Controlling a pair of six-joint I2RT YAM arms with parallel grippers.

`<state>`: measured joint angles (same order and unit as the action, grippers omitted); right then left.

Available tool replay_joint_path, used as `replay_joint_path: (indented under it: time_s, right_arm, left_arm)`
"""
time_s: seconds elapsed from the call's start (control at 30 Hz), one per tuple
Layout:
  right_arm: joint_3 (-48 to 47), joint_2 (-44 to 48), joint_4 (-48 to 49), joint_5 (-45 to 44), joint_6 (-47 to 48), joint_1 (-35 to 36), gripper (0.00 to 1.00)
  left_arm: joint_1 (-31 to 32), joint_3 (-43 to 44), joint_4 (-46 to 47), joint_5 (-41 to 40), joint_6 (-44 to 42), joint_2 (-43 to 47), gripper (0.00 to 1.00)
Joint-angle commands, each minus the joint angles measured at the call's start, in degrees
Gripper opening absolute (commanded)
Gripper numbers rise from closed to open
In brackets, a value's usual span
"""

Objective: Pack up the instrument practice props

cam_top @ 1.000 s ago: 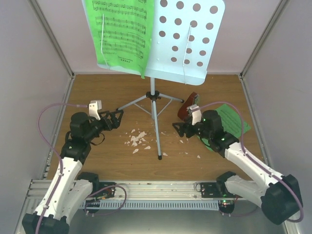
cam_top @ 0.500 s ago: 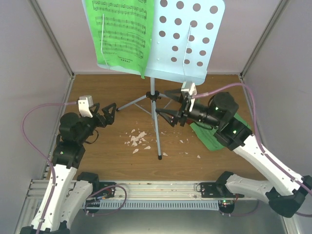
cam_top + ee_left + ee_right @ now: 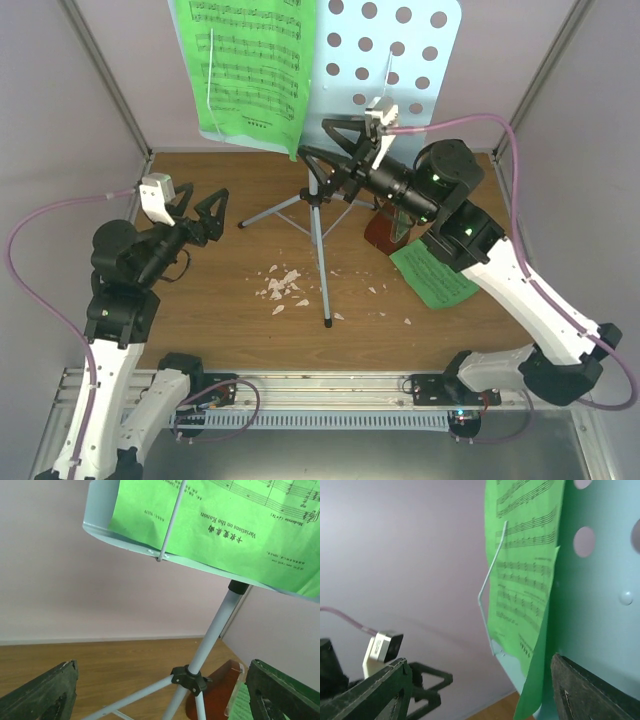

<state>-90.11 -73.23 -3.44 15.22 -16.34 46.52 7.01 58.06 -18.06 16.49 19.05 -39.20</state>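
The pale blue perforated music stand stands at the back on grey tripod legs. A green sheet of music hangs on its left half under a wire clip. A second green sheet lies on the table at the right. The reddish-brown metronome stands beside it, partly hidden by my right arm. My right gripper is open and empty, raised just below the stand's lower lip, by the hanging sheet. My left gripper is open and empty, left of the tripod and facing its pole.
White crumbs lie scattered on the wooden table around the front tripod leg. Pale walls close in the table on three sides. A metal rail runs along the near edge.
My right arm has risen from beside the metronome on the table up to the stand's lower lip. My left arm has lifted. Both stay open.
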Motion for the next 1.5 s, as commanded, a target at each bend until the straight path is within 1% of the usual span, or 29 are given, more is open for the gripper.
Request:
replay_joint_path:
  time_s: [0.0,0.17,0.33,0.57,0.67,0.77,0.97,1.0,1.13,1.2,1.3,1.47]
  right_arm:
    - [-5.73,-3.26,-3.40,-8.15,-2.28,1.00,0.76]
    - [-11.50,-7.82,-5.91,-12.26,-2.76,1.11,0.75]
    - [-15.55,-11.02,-6.00,-15.13,-2.57,1.20,0.72]
    - [-22.69,-16.32,-6.32,-15.14,-1.80,1.17,0.60]
    - [-24.56,-18.21,-5.95,-17.16,-1.78,1.20,0.55]
    - [-25.63,-19.34,-5.14,-18.92,-1.48,1.25,0.44]
    - [-25.83,-19.90,-3.74,-21.70,-1.28,1.20,0.03]
    - [-25.82,-19.88,-3.70,-21.79,-1.23,1.20,0.01]
    - [-25.69,-19.85,-3.59,-21.84,-1.17,1.20,0.01]
    - [-25.65,-19.80,-3.63,-21.73,-1.21,1.16,0.01]
    - [-25.52,-19.65,-3.70,-21.73,-1.13,1.16,0.01]
    - [-25.27,-19.34,-3.68,-21.24,-1.30,1.24,0.00]
  left_arm:
    - [-0.33,0.46,1.75,2.42,-0.14,-1.28,0.90]
    - [-0.33,-1.11,1.95,3.26,0.95,-1.11,0.85]
    - [-0.37,-0.80,1.62,4.14,1.01,-0.92,0.85]
    - [-0.36,1.18,1.76,4.44,0.61,-1.47,0.82]
    - [-0.34,3.95,2.06,5.24,-0.28,-2.95,0.82]
    - [-0.42,8.85,0.34,5.42,-1.22,-6.47,0.82]
    - [-0.98,20.43,0.84,7.33,-0.99,-12.95,0.80]
    - [-1.10,22.45,0.84,7.39,-1.07,-14.07,0.79]
    - [-1.70,28.92,1.44,9.28,-1.58,-18.91,0.73]
    - [-2.03,32.19,1.02,11.61,-1.44,-21.54,0.67]
    - [-2.30,34.48,1.93,13.46,-0.88,-23.84,0.57]
    - [-4.04,38.03,1.12,13.20,-1.63,-26.54,0.53]
